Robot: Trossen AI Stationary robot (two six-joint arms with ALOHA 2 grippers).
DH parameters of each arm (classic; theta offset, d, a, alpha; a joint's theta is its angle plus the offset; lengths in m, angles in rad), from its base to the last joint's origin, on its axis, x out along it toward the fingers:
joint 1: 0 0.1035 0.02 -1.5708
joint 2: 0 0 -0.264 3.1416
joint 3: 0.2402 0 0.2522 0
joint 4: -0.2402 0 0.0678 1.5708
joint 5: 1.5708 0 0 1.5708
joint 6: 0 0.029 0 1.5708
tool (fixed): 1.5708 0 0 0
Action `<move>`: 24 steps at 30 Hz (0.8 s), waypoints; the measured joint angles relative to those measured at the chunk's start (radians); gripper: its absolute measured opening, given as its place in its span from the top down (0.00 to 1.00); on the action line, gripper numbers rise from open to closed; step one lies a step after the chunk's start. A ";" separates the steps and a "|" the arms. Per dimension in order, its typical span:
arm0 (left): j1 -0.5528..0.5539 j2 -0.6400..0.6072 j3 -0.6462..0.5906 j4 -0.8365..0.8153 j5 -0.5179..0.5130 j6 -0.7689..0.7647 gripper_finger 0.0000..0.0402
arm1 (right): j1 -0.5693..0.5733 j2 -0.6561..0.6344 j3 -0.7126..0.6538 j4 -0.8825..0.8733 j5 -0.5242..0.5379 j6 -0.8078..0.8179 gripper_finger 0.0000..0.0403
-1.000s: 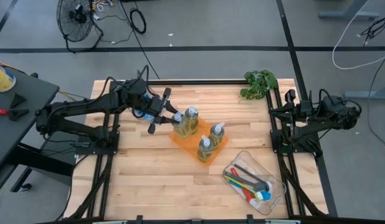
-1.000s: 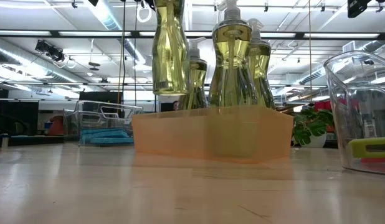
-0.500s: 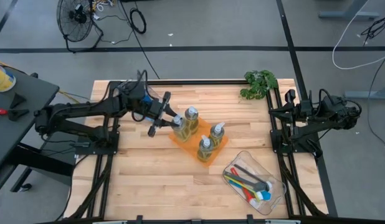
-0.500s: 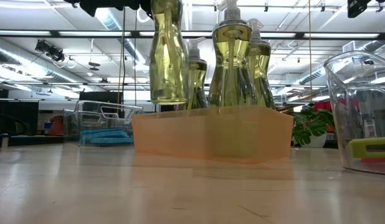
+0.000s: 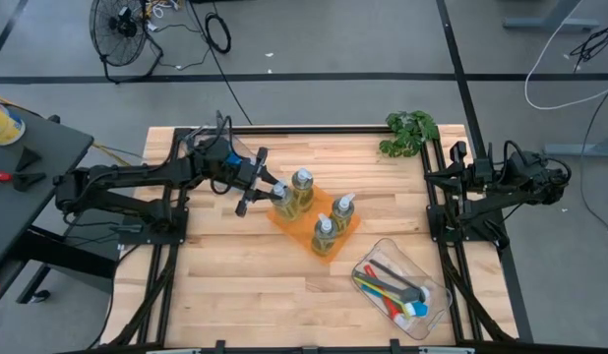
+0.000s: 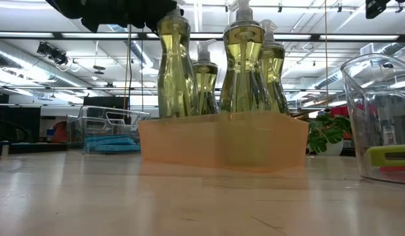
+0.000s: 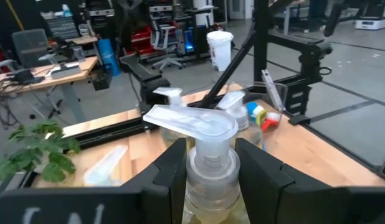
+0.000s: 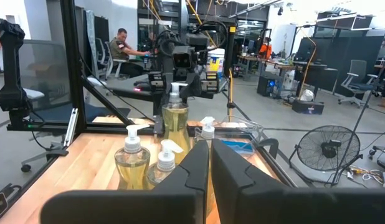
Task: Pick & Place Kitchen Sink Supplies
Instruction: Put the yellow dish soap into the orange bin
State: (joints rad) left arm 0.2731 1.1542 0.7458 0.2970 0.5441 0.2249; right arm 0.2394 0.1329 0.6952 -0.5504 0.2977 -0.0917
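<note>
- While the left gripper (image 5: 268,190) pinches the neck of the fourth soap pump bottle (image 6: 175,69) over the orange tray (image 6: 222,139), it should come straight down into the free corner, clear of the three bottles standing there, and let go only once the base sits flat.
- Compared with a second ago, this bottle hangs lower, its base now behind the tray wall.
- Parked at the tabletop's right edge, the right gripper (image 8: 209,163) is pressed together and empty.

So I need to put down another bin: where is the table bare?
Bare wood lies along the near edge left of the clear bin of brushes, and between the orange tray and the plant. Crowded: the tray, with four soap bottles and the left end effector gripping one.
</note>
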 joint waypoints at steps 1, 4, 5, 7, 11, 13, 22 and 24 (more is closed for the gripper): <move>0.004 0.000 -0.005 0.005 -0.001 0.000 0.70 | 0.000 0.000 0.000 0.000 0.000 0.000 0.95; 0.013 0.000 -0.015 0.012 0.003 0.004 0.70 | 0.000 0.000 0.000 0.000 0.000 0.000 0.95; 0.017 0.001 -0.019 0.011 0.003 0.006 0.70 | 0.000 0.000 0.000 0.000 0.000 0.000 0.95; 0.024 0.004 -0.026 0.010 0.023 0.008 0.70 | 0.000 0.000 0.000 0.000 0.000 0.000 0.95; 0.028 0.004 -0.053 0.054 0.048 -0.004 0.70 | 0.000 0.000 0.000 0.000 0.000 0.000 0.95; 0.028 0.004 -0.064 0.056 0.048 -0.005 0.70 | 0.000 0.000 0.000 0.000 0.000 0.000 0.95; 0.028 0.004 -0.083 0.060 0.049 -0.004 0.70 | 0.000 0.000 0.000 0.000 0.000 0.000 0.95; 0.028 0.004 -0.083 0.061 0.049 -0.004 0.70 | 0.000 0.000 0.000 0.000 0.000 0.000 0.95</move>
State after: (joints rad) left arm 0.3012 1.1584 0.6624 0.3582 0.5926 0.2207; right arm 0.2392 0.1332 0.6953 -0.5503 0.2980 -0.0918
